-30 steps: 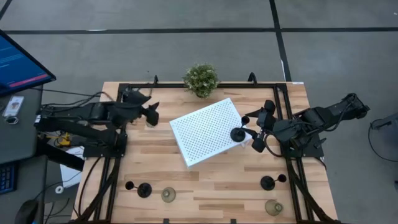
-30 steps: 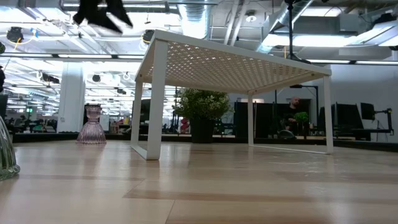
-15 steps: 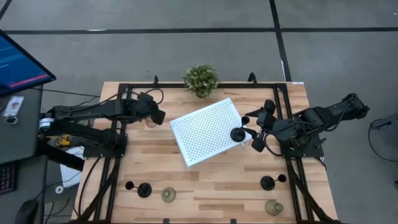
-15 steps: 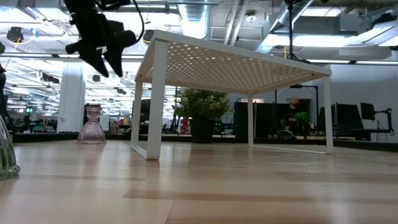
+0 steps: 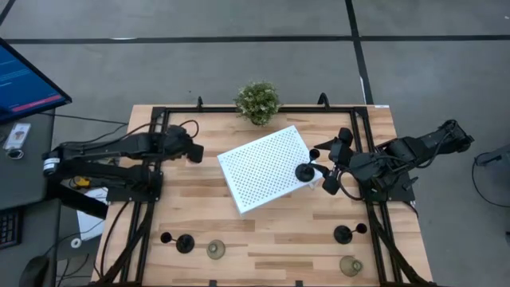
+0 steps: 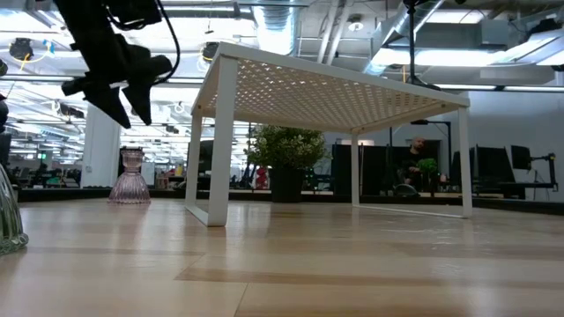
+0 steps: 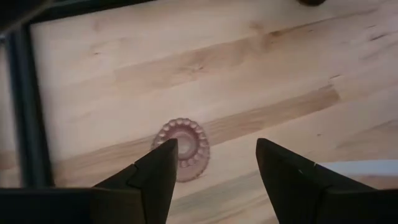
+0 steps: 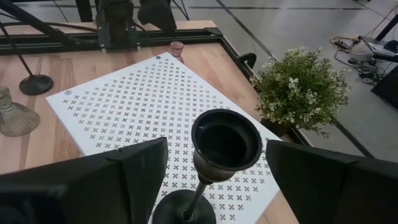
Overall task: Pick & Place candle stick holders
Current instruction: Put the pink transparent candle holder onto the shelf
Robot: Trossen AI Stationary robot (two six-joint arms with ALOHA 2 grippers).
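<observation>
The left pincer hung open above the pink holder, which stood on the counter left of the white tray — nothing was in its grip. The right pincer stood open around a black holder on the tray's right edge — no finger touching it.

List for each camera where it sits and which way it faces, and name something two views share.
High view: overhead, straight down on the wooden table; both arms show.
Low view: at table-top height, looking level under the white perforated tray; the left gripper hangs above.
Left wrist view: looks down past its open fingers at the pink ribbed glass holder.
Right wrist view: looks across the tray past the black cup-topped holder.
Shared: the pink holder, low and left wrist.
</observation>
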